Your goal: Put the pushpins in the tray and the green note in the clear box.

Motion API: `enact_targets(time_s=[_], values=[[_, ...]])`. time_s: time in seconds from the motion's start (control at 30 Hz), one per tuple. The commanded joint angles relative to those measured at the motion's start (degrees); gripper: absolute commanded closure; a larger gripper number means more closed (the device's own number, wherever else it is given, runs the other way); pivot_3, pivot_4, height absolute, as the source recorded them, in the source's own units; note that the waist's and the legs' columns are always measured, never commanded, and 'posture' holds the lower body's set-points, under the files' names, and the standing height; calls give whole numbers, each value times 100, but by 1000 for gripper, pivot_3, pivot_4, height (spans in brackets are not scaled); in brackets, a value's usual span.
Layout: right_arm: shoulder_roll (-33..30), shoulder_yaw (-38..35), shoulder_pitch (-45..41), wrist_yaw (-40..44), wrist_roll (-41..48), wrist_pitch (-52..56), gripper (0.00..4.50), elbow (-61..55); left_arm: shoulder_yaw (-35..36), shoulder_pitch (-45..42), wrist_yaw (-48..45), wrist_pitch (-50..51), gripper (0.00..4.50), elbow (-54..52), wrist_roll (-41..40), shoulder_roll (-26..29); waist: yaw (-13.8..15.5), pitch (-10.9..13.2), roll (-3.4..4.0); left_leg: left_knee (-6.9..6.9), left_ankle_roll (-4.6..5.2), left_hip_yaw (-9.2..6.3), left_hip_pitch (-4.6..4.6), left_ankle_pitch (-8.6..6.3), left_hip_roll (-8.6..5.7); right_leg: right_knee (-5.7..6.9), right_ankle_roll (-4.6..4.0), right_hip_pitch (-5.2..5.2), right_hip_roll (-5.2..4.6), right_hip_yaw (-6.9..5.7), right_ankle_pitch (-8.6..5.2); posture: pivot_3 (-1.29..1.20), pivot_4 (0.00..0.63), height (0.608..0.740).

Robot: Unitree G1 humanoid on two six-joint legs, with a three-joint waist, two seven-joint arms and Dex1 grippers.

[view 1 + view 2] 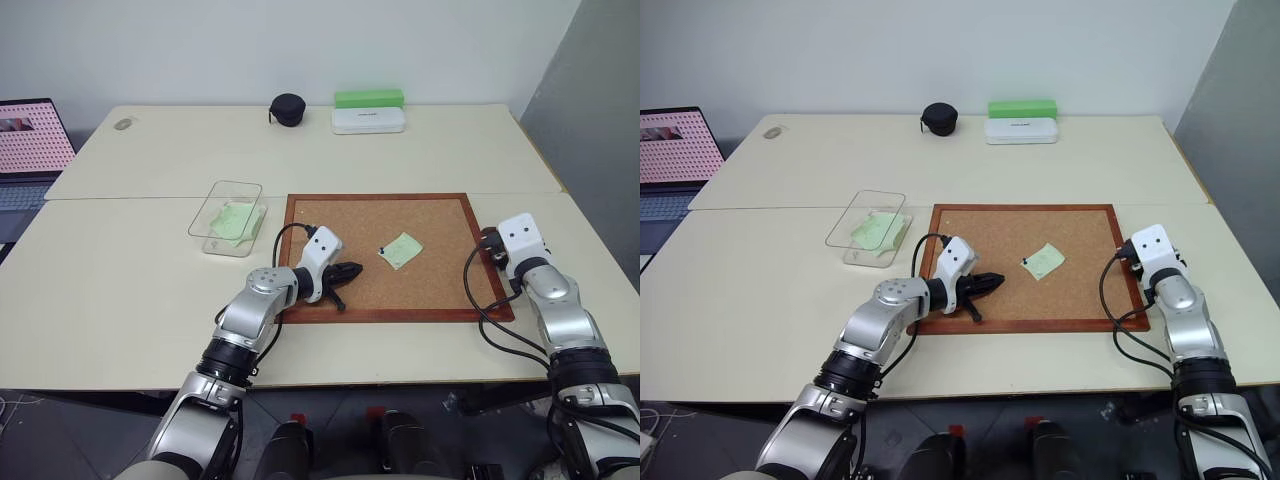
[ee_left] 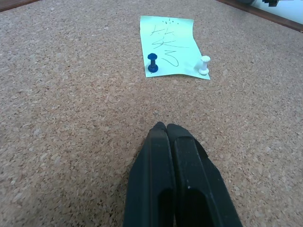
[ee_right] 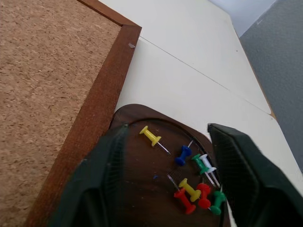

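Over on the left, the clear box [image 1: 226, 217] already has a green paper lying inside it. Next comes the left gripper [image 2: 165, 130], pinched tight with nothing in it, low over the cork board [image 1: 330, 215]. Past it, a green note [image 2: 168, 46] is still pinned there by a blue pushpin [image 2: 152, 63] and a white one [image 2: 204, 65]. On the right, the right gripper [image 3: 165, 165] is spread wide over the tray [image 3: 137, 189], which already holds many pushpins [image 3: 194, 182]. So two pins and that note are left.

The clear box [image 1: 227, 217] lies left of the cork board [image 1: 440, 300]. The tray [image 3: 137, 189] sits right of it, pushpins [image 3: 196, 182] inside
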Motion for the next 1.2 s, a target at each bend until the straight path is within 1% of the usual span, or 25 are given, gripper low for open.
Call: enact_targets(time_s=[0.03,0.1,0.2,0.27,0.3,0.4,0.47,0.57,0.7,0.8,0.97,1.07,1.2], values=[[-14,-140,-41,-35,59,-84,676,-231,-164,88,-68,129,4500,149,106,35,-2,0,0,0,0,0,0,0,0,0,0,0,0,0,0,0,150,740],[67,-241,-21,27,229,-159,676,-389,-167,79,-62,119,4500,166,110,27,-2,0,0,0,0,0,0,0,1,0,0,0,1,0,0,0,150,740],[345,-432,96,584,963,-228,676,-943,-165,76,-69,116,4500,167,110,36,-4,0,0,0,0,0,0,0,0,0,0,0,1,0,0,0,150,740],[538,-469,260,1072,1546,24,676,-1469,-160,76,-74,114,4500,169,110,48,-3,0,0,0,0,-2,0,0,1,1,1,0,1,-2,0,0,150,740],[588,-481,306,1206,1703,134,676,-1613,-159,68,-75,109,4500,183,112,48,-4,0,0,0,0,-3,-1,0,1,1,1,0,1,-2,0,0,150,740],[750,-203,668,1822,2346,838,676,-2370,-163,38,-72,109,4500,218,117,48,17,0,0,1,0,-6,-2,0,0,0,1,2,0,-6,0,0,150,740],[840,-49,796,1999,2543,1104,676,-2665,-166,18,-78,108,4500,234,119,47,17,0,0,1,0,-9,-3,0,0,-1,1,3,0,-8,0,0,150,740],[934,203,902,2152,2639,1328,676,-2891,-164,-8,-84,112,4500,243,122,40,11,0,0,1,0,-8,-1,0,1,1,2,3,0,-8,-1,0,150,740],[990,473,881,2257,2571,1388,676,-2859,-145,-73,-79,113,4500,302,123,30,16,0,0,2,0,-9,-1,0,0,0,4,2,0,-10,-2,0,150,740],[1090,722,726,2273,2330,1172,676,-2489,-140,-87,-102,101,4500,331,135,53,15,0,0,2,0,-9,-1,0,0,0,4,2,0,-10,-2,0,150,740],[1114,894,544,2316,2036,864,676,-1970,-187,-28,-123,103,4500,262,157,75,19,0,0,2,0,-8,-1,0,0,-1,4,2,0,-10,-2,0,150,740],[1146,894,499,2358,2012,790,676,-1823,-191,-16,-124,109,4500,234,156,92,19,0,0,2,0,-9,-1,0,1,-2,4,2,0,-11,-2,0,150,740],[1166,879,470,2396,1975,675,1443,-1713,-176,-3,-117,116,4500,217,148,120,16,0,0,2,0,-8,0,0,1,-1,4,2,1,-10,-2,0,150,740]])
